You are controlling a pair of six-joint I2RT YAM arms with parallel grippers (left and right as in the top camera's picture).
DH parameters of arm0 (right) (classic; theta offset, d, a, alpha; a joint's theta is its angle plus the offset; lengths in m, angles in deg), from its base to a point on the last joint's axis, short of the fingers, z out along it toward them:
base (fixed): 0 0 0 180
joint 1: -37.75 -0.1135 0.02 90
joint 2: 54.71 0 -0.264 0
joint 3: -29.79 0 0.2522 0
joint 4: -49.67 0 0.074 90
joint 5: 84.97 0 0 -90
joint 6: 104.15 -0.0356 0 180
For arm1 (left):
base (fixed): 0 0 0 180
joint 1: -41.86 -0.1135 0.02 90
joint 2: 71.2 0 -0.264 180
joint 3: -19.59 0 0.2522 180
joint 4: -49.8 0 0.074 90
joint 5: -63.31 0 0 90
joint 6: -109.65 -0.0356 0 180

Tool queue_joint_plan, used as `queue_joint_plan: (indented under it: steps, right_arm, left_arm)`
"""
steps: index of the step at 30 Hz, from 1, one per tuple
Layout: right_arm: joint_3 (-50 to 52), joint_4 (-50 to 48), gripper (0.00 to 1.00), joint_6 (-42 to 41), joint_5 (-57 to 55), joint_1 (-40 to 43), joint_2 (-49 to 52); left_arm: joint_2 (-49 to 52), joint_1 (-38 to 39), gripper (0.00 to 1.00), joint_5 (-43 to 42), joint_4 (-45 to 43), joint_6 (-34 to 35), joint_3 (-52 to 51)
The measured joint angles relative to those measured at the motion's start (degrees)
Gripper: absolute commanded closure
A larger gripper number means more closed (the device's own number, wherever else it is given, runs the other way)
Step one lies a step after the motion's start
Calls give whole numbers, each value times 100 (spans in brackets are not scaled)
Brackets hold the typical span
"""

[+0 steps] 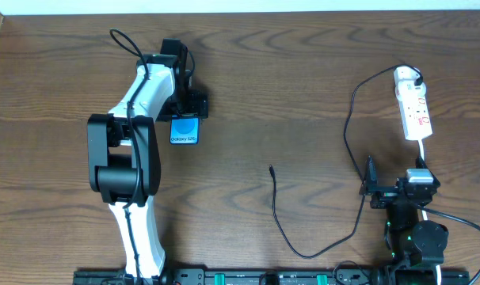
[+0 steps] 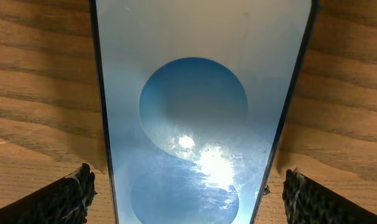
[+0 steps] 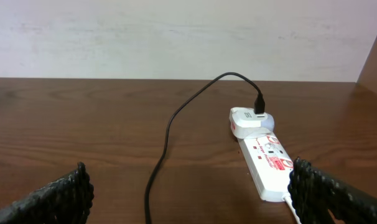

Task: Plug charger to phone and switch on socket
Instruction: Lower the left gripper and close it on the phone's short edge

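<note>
Your left gripper (image 1: 191,105) straddles phone (image 2: 195,93), jaws wide; right gripper (image 3: 188,180) wide, empty; charger tip (image 1: 272,169) loose on table (image 1: 303,79).

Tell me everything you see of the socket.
The socket is a narrow white plastic-looking strip with red switch marks, lying flat on the wooden table at its far right. The charger's white plug sits in its far end; a white cord leaves the near end. Nothing else touches it.
</note>
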Motion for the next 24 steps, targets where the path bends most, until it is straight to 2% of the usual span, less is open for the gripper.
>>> queue_joint_plan:
  steps: [24]
  right_arm:
    - [0,0,1,0,0,0,0]
  left_arm:
    - [42,2,2,2,-208,2,-177]
